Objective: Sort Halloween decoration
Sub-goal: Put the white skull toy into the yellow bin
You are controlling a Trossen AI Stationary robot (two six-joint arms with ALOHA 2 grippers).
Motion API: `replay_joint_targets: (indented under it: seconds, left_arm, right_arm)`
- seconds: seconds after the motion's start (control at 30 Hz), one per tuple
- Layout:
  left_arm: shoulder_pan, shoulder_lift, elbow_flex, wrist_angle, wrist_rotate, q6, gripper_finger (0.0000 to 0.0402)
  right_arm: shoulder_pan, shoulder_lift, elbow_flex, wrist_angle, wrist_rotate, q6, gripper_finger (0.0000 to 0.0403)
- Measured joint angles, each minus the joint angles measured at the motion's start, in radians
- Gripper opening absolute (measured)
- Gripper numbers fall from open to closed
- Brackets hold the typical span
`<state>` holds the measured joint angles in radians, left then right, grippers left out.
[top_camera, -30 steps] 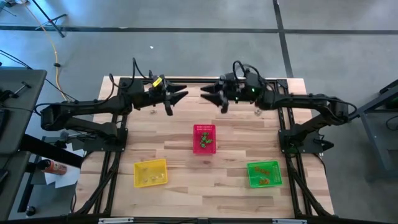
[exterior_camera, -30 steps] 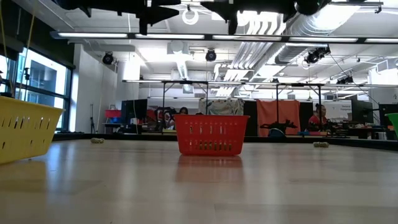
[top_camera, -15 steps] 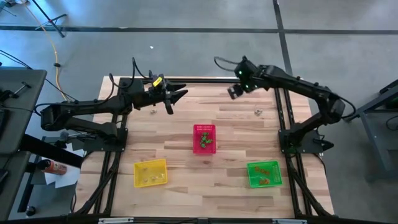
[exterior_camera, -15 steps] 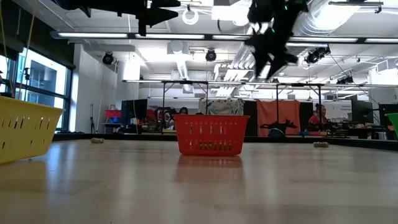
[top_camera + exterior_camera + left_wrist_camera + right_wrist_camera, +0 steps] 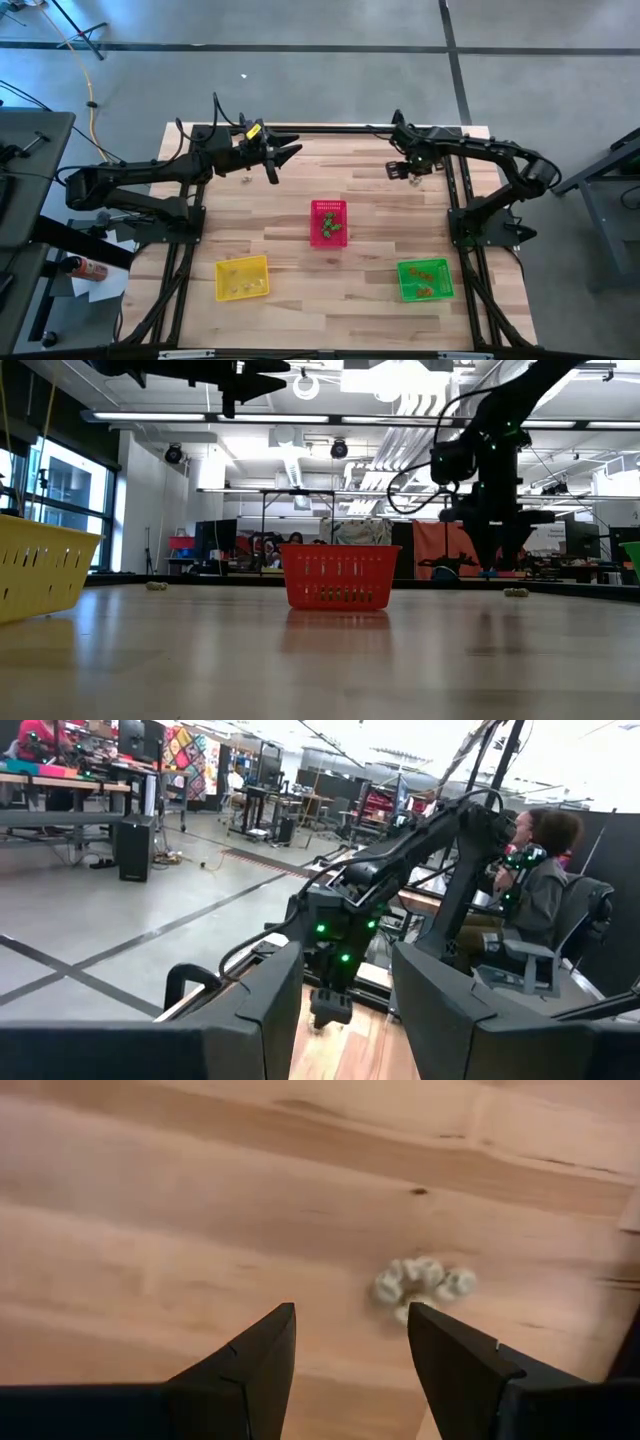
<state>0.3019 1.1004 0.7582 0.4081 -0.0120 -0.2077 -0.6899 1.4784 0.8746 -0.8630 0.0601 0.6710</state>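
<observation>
Now the right gripper (image 5: 345,1370) has swung from table centre down over a pale trinket (image 5: 424,1284) near the far right edge, fingers open and empty, ready to grab it.

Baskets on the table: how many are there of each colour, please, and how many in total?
Red basket: 1
Yellow basket: 1
Green basket: 1
Total: 3 baskets
</observation>
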Motion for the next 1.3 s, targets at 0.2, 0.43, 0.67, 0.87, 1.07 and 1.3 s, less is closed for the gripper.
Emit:
replay_joint_targets:
  seconds: [0.2,0.43,0.67,0.87,1.07,1.3]
  left_arm:
    - [0.000,0.000,0.000,0.000,0.000,0.000,0.0145]
    - [0.000,0.000,0.000,0.000,-0.004,0.001,0.0145]
    - [0.000,0.000,0.000,0.000,-0.031,0.001,0.0145]
    - [0.000,0.000,0.000,0.000,-0.031,0.001,0.0145]
    - [0.000,0.000,0.000,0.000,-0.031,0.000,0.0145]
    - [0.000,0.000,0.000,0.000,-0.030,0.000,0.0145]
  right_arm:
    - [-0.035,0.000,-0.032,0.022,-0.025,0.021,0.0190]
    - [-0.051,0.000,-0.094,0.119,-0.048,0.045,0.0191]
    - [-0.067,0.000,-0.138,0.183,-0.060,0.080,0.0190]
    - [-0.070,0.000,-0.138,0.214,-0.055,0.081,0.0190]
    - [-0.069,0.024,-0.137,0.213,-0.053,0.092,0.0190]
    - [-0.069,0.090,-0.132,0.217,-0.040,0.114,0.0190]
